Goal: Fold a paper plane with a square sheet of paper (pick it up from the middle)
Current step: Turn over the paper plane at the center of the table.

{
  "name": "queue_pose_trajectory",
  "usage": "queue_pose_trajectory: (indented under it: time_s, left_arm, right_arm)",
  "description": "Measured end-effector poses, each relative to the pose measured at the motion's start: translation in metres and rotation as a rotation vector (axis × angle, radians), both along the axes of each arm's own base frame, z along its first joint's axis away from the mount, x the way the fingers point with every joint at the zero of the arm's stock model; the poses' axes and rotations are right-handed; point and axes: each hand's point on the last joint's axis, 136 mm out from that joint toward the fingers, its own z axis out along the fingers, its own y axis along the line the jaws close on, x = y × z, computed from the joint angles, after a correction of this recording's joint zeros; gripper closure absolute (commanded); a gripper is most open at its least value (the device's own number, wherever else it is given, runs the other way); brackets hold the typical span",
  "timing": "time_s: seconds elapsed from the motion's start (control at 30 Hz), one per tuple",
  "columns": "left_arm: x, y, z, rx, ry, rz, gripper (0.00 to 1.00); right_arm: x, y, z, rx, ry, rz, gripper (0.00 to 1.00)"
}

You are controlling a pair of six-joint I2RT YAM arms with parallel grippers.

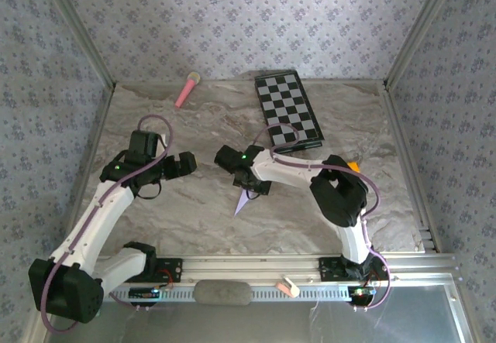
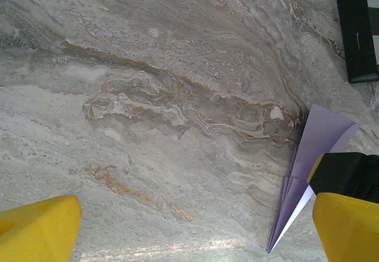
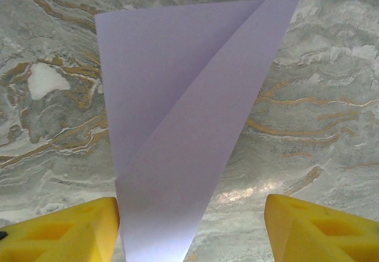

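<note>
Closest to you in the right wrist view, the right gripper [image 3: 189,233] has its blunt yellow fingers [image 3: 65,233] standing apart. The paper plane [image 3: 177,126] runs up between them, one finger meeting its edge and the other well clear of it, so nothing is clamped. This view gives you the overlap of two smooth matte lilac flaps along a slanted fold. The top view reduces the paper plane [image 1: 245,202] to a small pointed sliver near the middle of the worktop [image 1: 194,221], poking out from under the right gripper [image 1: 252,188]. From the left wrist you see its narrow dart shape [image 2: 314,149] lying flat, with a white edge near the tip. There the left gripper [image 2: 192,233] is spread wide over bare stone-patterned surface, holding nothing. The top view adds what the wrist cameras miss: the left gripper [image 1: 186,163] hangs beside the right one, a glossy black-and-white checkered board [image 1: 289,111] lies at the far side, and a pink stick [image 1: 187,89] lies near the back wall. You catch just the board's dark corner [image 2: 358,28] from the left wrist. The worktop is veined grey and tan like marble.
</note>
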Motion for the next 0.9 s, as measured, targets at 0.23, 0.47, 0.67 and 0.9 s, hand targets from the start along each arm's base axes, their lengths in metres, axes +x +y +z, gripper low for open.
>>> queue_pose_trajectory:
  time_s: [0.23, 0.47, 0.67, 0.9]
  left_arm:
    - [0.001, 0.000, -0.003, 0.002, 0.009, 0.003, 0.00]
    - [0.001, 0.000, -0.004, 0.003, 0.015, 0.003, 0.00]
    - [0.001, 0.000, -0.004, 0.003, 0.015, 0.003, 0.00]
    - [0.001, 0.001, -0.004, 0.004, 0.016, 0.006, 0.00]
  right_arm:
    - [0.000, 0.000, -0.008, -0.016, 0.013, -0.011, 0.37]
    - [-0.002, -0.005, -0.008, -0.022, 0.017, -0.051, 0.50]
    - [-0.005, -0.010, -0.008, -0.037, 0.026, -0.080, 0.60]
    - [-0.006, -0.013, -0.008, -0.045, 0.029, -0.100, 0.86]
